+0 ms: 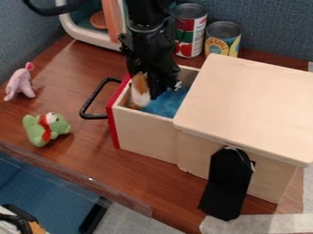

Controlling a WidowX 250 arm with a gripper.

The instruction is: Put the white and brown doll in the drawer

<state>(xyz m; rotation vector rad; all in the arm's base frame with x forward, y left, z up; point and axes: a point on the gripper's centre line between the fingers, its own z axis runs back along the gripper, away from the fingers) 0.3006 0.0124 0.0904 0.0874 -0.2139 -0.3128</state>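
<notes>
The black gripper hangs down from the top edge into the open drawer of the pale wooden box. Against its left side, inside the drawer near the red front panel, is the white and brown doll, upright, with brown at its top and white below. The gripper hides part of the doll, and whether it holds the doll is unclear.
Blue material lies in the drawer. The box top rises at right, a black handle juts left. Pink and green toys lie left; cans stand behind.
</notes>
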